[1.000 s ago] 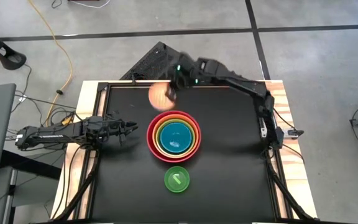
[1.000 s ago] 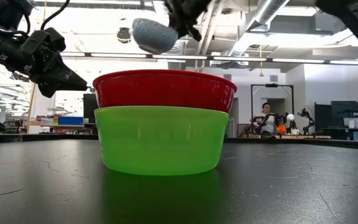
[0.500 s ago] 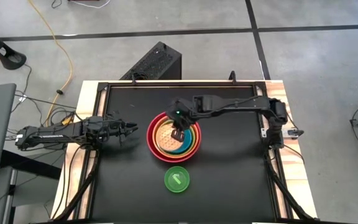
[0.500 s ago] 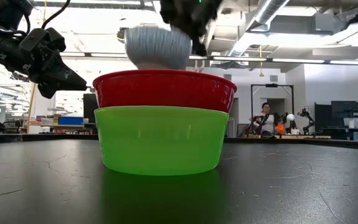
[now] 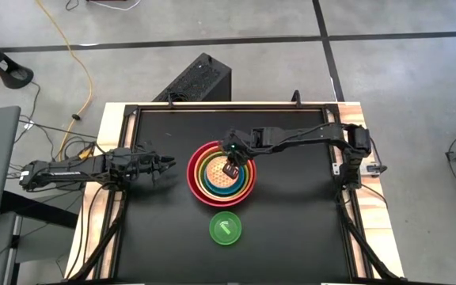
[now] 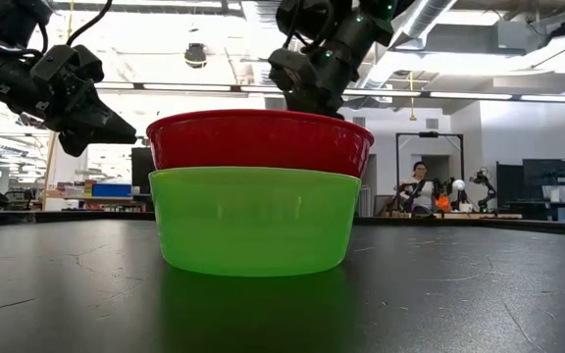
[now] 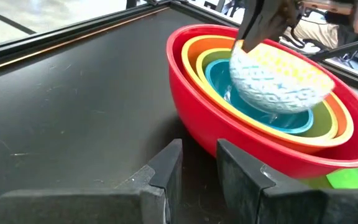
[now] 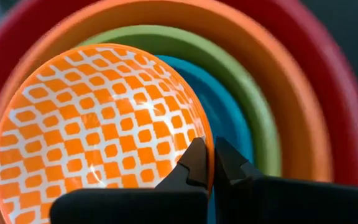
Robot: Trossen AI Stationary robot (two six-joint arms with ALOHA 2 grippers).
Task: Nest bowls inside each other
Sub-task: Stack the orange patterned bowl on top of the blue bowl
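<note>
A red bowl holds an orange bowl, a lime green one and a blue one, nested at the table's middle. My right gripper is shut on the small patterned orange bowl, which sits low inside the stack over the blue bowl. A small dark green bowl stands on its base nearer the front edge. My left gripper waits left of the stack, its fingers a little apart with nothing between them. My right gripper pinches the patterned bowl's rim, one finger inside the bowl and one outside. The fingers slant down from the table's far right. The bowl hangs tilted within the blue bowl; whether its base touches the blue one I cannot tell.
Bare black tabletop lies all around the stack. The table's frame rails run along its edges. In the low view the dark green bowl stands in front of the red bowl. A person sits far off in the room.
My right gripper has come from over the table's far edge toward the stack and gone down, carrying the patterned bowl. The bowl, first above and beyond the red rim, has sunk inside the stack, out of sight in the low view. The gripper has stayed shut.
</note>
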